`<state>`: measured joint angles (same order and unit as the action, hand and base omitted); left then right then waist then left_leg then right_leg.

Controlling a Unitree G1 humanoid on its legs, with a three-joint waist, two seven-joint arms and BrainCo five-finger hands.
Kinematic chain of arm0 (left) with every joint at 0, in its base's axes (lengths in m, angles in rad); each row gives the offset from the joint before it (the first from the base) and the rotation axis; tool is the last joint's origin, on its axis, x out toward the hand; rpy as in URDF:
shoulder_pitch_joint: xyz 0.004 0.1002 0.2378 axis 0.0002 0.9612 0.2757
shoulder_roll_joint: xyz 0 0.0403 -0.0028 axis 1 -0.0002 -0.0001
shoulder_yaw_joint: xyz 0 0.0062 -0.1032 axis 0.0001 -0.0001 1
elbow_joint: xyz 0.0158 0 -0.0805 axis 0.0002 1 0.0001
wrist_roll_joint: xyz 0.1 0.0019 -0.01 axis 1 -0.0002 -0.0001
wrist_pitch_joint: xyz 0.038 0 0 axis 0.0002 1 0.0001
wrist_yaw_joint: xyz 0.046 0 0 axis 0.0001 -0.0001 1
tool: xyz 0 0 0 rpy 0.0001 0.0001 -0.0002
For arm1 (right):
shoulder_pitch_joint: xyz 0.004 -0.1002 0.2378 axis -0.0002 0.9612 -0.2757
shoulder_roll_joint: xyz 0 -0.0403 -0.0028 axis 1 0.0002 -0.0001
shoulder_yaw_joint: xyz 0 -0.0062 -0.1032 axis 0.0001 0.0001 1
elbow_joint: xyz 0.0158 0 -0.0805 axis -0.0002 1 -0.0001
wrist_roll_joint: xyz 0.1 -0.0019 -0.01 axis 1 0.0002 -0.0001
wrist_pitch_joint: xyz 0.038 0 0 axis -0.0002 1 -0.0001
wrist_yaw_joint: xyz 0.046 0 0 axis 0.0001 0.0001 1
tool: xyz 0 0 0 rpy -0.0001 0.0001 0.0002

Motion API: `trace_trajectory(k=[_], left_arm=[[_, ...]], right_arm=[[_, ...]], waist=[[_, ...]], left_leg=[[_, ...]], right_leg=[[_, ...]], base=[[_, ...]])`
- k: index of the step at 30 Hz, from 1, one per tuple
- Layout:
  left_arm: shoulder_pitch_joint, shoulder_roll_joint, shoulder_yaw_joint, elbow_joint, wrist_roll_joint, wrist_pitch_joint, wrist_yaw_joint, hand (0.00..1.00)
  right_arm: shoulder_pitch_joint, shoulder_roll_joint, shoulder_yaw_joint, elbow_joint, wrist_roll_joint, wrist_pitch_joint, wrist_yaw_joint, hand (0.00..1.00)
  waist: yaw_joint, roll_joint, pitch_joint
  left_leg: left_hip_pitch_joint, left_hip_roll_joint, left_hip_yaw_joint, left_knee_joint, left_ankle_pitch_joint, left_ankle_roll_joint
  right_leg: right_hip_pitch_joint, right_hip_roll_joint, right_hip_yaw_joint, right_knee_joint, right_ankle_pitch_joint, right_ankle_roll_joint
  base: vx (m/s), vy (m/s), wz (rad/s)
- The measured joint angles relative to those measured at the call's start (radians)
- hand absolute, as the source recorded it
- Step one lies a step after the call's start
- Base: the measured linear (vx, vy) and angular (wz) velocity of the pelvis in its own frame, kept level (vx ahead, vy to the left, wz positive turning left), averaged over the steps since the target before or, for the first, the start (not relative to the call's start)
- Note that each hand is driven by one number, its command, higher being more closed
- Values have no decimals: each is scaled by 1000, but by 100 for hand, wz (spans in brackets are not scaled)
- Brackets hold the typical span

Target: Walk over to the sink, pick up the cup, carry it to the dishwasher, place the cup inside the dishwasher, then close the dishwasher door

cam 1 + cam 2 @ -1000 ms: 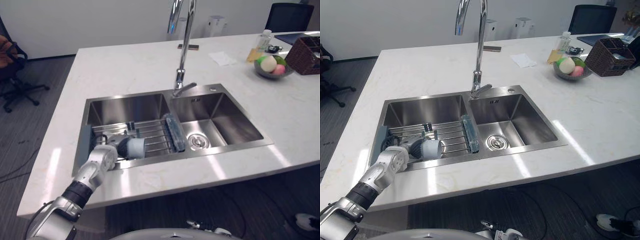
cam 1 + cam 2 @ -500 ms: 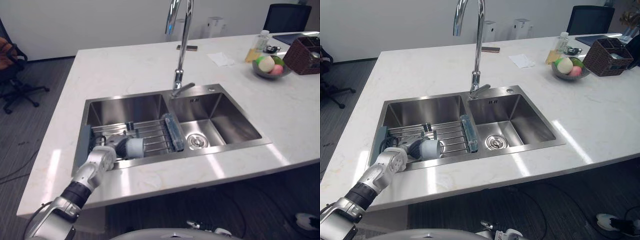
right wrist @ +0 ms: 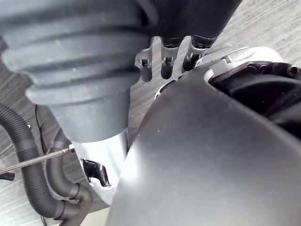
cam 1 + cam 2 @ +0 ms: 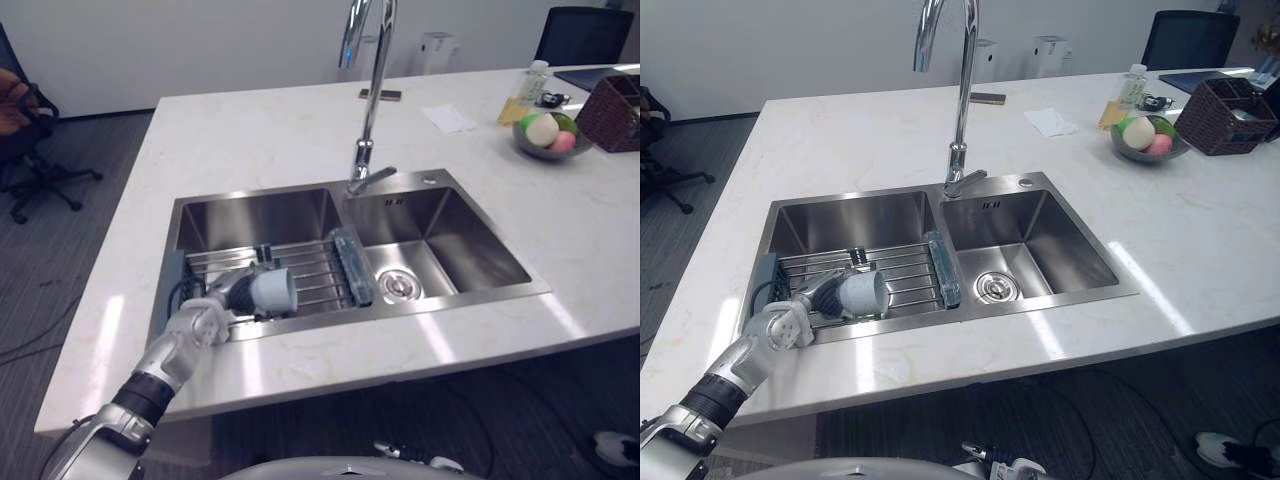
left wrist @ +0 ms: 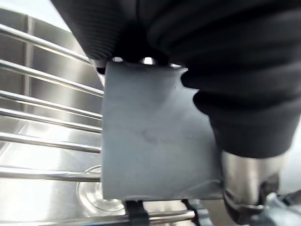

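Grey cup sideways over sink rack | left hand fingers curled round it | grip seems ready for carrying

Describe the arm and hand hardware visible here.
Left arm: silver-grey segmented links with a black band near the wrist. Left hand: silver, with a dark ribbed cover over back and wrist. Right hand has the same dark ribbed cover.

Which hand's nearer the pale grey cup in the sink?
Left. The left hand grips the pale grey cup above the steel wire rack; the right hand hangs down near the floor, well away.
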<state>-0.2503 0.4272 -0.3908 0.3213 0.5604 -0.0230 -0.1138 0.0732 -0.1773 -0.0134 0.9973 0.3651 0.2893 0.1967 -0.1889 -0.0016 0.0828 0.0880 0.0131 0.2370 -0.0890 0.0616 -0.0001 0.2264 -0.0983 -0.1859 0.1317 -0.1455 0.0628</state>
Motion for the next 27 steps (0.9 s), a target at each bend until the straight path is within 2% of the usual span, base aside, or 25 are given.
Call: trace_trajectory(k=[5,10,12,15,20,22,24,27], left_arm=[[38,-34,30,-26,-193,-27,22,100],[81,-82,63,-41,-480,-32,20,100],[114,-102,120,-96,-618,-38,23,100],[156,-137,200,-218,-717,-78,61,100],[171,-168,321,-344,-780,-165,171,100],[191,-176,369,-395,-783,-213,236,100],[208,-176,393,-421,-780,-233,276,100],[217,-194,428,-471,-772,-239,321,100]], right_arm=[[0,3,0,0,1,-2,0,0],[2,12,-5,-1,2,-12,2,0],[10,15,-11,-3,2,-20,4,0],[25,20,-41,-8,2,-23,8,0],[43,21,-51,-12,3,-33,17,0],[49,23,-61,-12,3,-36,17,0],[59,32,-90,-17,3,-37,14,0],[77,33,-120,-20,-10,-44,13,0]], waist=[[2,-1,1],[13,-14,8],[23,-15,9],[42,-15,9],[69,-15,9],[83,-15,9],[84,-15,9],[106,-15,2]], left_leg=[[0,0,0,0,0,0],[0,3,0,0,0,0],[-2,4,4,0,0,0],[0,4,1,0,2,-5],[3,5,-20,0,4,-6],[4,5,-24,0,4,-5],[5,3,-37,0,6,-4],[-5,3,-44,0,10,-6]], right_leg=[[0,0,-7,0,0,0],[0,-1,-14,0,0,0],[0,-1,-15,0,0,-1],[2,-1,-18,3,1,-1],[6,1,-24,15,0,-1],[12,1,-33,15,0,-1],[17,1,-47,14,0,-2],[14,1,-34,4,4,-8]], base=[[0,0,0],[0,0,0],[17,-20,-5],[19,-14,3],[18,-19,13],[21,-26,7],[15,-34,17],[3,-11,7]])
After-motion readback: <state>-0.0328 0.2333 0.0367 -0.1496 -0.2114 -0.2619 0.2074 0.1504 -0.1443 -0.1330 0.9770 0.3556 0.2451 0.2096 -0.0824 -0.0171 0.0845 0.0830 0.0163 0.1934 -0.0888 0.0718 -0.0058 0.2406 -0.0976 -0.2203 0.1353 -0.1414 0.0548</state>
